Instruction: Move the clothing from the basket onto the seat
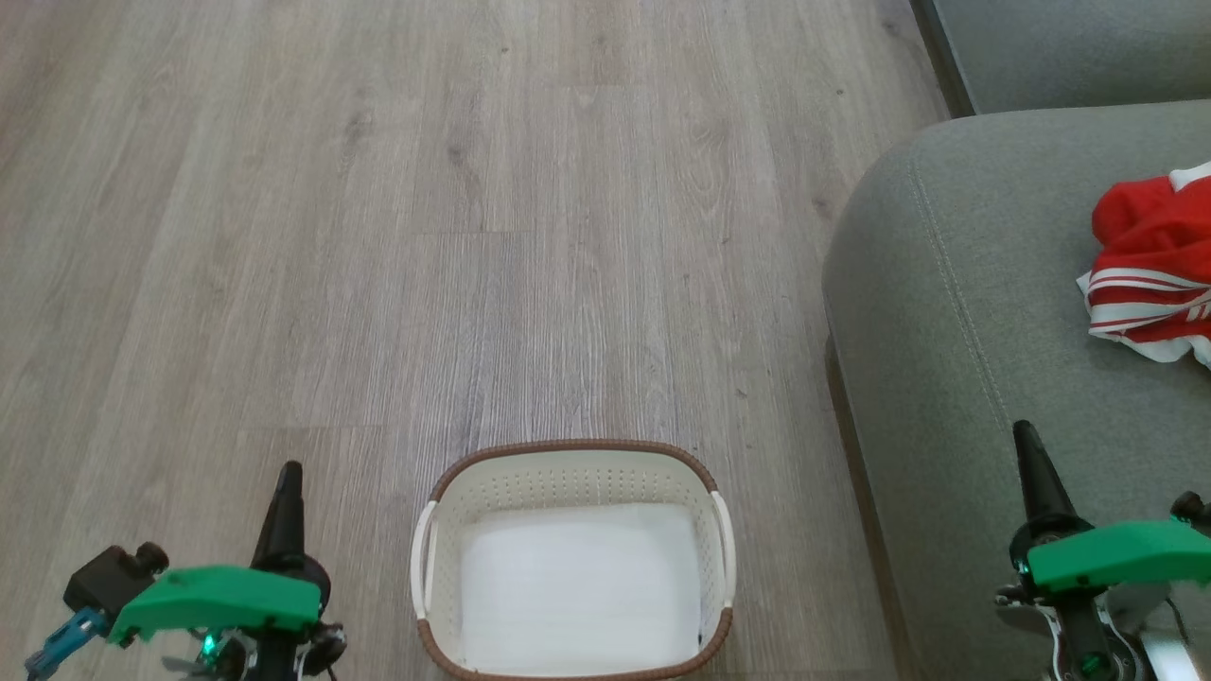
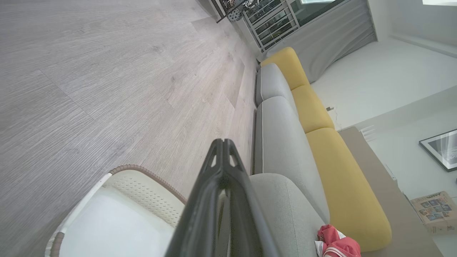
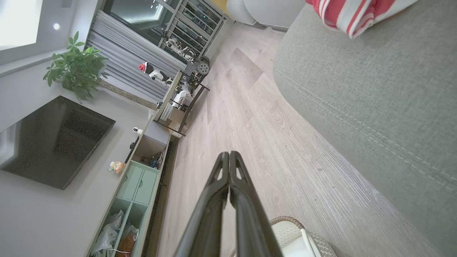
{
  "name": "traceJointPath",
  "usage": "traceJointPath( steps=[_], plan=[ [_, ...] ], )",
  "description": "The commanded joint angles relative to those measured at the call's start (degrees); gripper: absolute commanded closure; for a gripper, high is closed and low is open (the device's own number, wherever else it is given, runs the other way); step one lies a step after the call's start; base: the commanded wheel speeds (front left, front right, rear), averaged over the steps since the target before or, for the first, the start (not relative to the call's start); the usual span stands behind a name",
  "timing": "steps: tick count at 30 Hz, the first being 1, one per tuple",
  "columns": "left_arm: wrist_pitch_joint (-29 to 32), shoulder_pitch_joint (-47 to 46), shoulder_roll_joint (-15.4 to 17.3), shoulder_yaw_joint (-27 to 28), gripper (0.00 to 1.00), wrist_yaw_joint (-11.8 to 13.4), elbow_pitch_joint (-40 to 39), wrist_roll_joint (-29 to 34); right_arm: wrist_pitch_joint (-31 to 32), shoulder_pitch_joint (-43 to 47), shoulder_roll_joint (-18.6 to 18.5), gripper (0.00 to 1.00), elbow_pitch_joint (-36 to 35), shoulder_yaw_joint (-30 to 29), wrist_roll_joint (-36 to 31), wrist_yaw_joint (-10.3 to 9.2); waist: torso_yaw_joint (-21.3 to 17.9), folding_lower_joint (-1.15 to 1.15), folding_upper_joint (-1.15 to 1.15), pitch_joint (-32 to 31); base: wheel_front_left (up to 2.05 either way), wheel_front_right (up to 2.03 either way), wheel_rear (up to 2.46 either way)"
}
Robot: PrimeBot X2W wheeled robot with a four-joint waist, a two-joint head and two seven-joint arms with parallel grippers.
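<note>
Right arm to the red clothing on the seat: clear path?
Probably yes: only bare seat lies between the shut right pincer and the clothing, nothing blocking. It would need to open first.

Grey wood floor [image 1: 378,236], yellow sofa backs [image 2: 342,185], wall television [image 3: 53,139]

This is looking like a living room in a home. A big soft sofa [image 1: 993,331] is sitting on a wood floor [image 1: 378,236], with yellow back cushions [image 2: 321,114] behind its grey seats. A flat black TV [image 3: 53,139] is hanging on the wall by a low cabinet [image 3: 139,182] with green doors. A leafy plant [image 3: 75,71] is growing by long grey curtains [image 3: 121,60]. A framed picture [image 2: 441,148] is hanging on a white wall. A laundry basket [image 1: 568,445] is standing on the floor, and red clothes [image 1: 1149,265] are lying on the sofa.
</note>
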Motion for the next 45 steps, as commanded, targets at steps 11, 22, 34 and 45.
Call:
traceJointPath(
  steps=[11, 22, 34, 45],
  plan=[
    [2.01, -3.84, 0.19, 2.99, 1.00, -1.02, -1.49, -7.47, 2.20, -3.70, 0.79, 1.00, -1.40, -0.52, 6.71, -0.01, -0.09, 0.00, 0.00, -0.02, 0.00, 0.00, 0.00],
    [3.83, -4.47, 0.20, 4.18, 1.00, -1.66, -1.42, -14.32, 4.04, -4.19, 1.76, 1.00, -1.12, -1.28, 12.72, -0.01, -0.19, 0.00, 0.00, -0.03, 0.00, 0.00, 0.00],
    [5.82, -5.16, 0.20, 5.49, 1.00, -2.36, -1.34, -21.79, 6.05, -4.73, 2.81, 1.00, -0.82, -2.12, 19.29, -0.01, -0.29, 0.00, 0.00, -0.05, 0.00, 0.00, 0.00],
    [7.64, -5.79, 0.21, 6.68, 1.00, -3.01, -1.27, -28.61, 7.89, -5.22, 3.78, 1.00, -0.54, -2.89, 25.29, -0.01, -0.38, 0.00, 0.00, -0.07, 0.00, 0.00, 0.00]
  ],
)
